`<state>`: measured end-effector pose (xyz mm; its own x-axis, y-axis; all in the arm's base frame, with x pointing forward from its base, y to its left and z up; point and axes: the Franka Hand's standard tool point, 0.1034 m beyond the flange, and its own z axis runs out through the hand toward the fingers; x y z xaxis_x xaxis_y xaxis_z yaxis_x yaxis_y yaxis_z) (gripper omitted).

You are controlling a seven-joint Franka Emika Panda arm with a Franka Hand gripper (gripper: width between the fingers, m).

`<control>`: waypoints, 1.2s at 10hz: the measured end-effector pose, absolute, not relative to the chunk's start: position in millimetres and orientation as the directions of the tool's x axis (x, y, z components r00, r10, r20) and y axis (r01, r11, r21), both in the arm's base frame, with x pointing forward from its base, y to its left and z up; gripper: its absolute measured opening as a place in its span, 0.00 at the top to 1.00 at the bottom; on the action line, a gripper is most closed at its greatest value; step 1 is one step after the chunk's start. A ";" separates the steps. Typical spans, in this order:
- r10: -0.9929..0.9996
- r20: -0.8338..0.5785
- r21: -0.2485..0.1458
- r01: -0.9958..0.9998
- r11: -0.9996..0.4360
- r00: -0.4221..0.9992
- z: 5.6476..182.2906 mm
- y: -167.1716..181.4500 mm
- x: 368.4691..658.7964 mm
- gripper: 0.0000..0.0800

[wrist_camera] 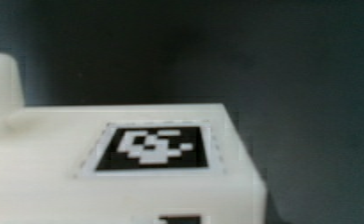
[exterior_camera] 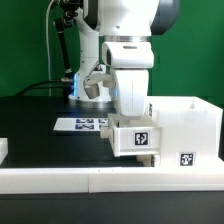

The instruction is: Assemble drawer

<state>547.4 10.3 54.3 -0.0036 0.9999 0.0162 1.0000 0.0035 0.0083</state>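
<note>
A small white plastic tray (exterior_camera: pixel 135 138) with its black-and-white square tag facing the exterior camera sits against the tall white box casing (exterior_camera: pixel 185 128) on the black desk (exterior_camera: pixel 40 140); the hand is nearly shut, most likely gripping something.

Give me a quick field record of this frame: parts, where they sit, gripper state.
arm: white robot arm reaching down over the parts in the exterior view
gripper: fingertips hidden behind the small tray's front wall in the exterior view; nearly shut, most likely gripping something
small tray: white plastic tray with a black-and-white square tag, directly below the arm, against the casing
casing: tall white hollow box casing, on the exterior view's right, tag low on its front
marker board: flat white sheet of printed tags, on the black table
border rail: long low white rail along the front
wrist view: close, blurred tag on a white part
</note>
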 end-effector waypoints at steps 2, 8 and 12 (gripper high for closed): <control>1.000 0.016 0.014 1.000 0.006 -0.006 54.3 11.6 547.8 0.95; 1.000 0.014 -0.004 1.000 -0.008 0.008 54.3 6.6 547.3 0.95; 1.000 0.013 -0.009 1.000 -0.018 0.019 57.2 6.7 547.5 0.33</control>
<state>547.5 6.7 57.2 0.0185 0.9997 0.0127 0.9998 -0.0184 -0.0087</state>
